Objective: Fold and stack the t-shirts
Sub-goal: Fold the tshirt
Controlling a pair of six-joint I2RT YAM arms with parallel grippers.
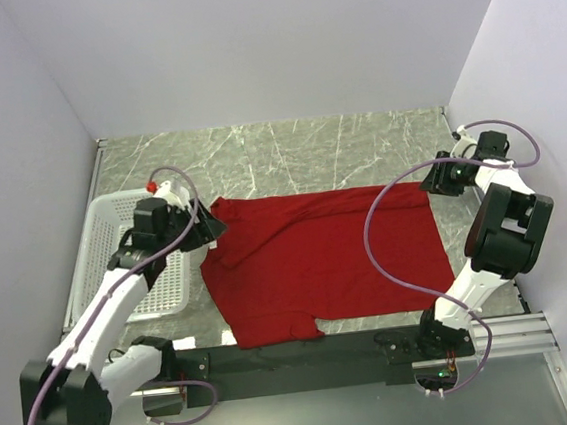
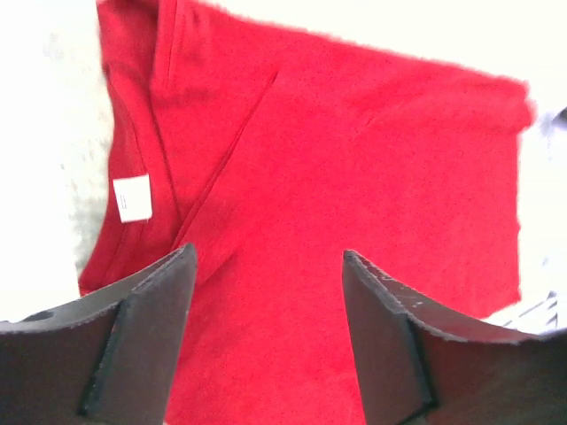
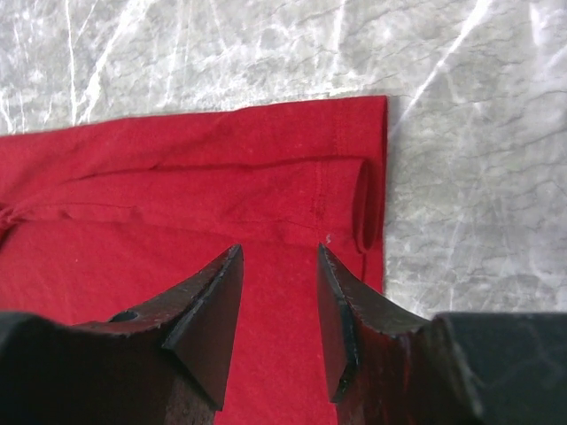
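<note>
The deep-red t-shirt (image 1: 319, 264) lies spread flat on the marble table, with a fold line running across its upper left part. My left gripper (image 1: 208, 230) is open just above the shirt's upper left edge. In the left wrist view the open gripper (image 2: 267, 257) hovers over red cloth (image 2: 354, 159), and a small white tag (image 2: 135, 197) shows to its left. My right gripper (image 1: 434, 182) is open at the shirt's upper right corner. In the right wrist view it (image 3: 279, 250) is empty, just above the hem corner (image 3: 368, 204).
A white mesh basket (image 1: 116, 251) stands at the left, partly under my left arm. Grey marble table (image 1: 288, 157) stretches behind the shirt to the walls. A black rail (image 1: 307, 351) joins the arm bases along the near edge.
</note>
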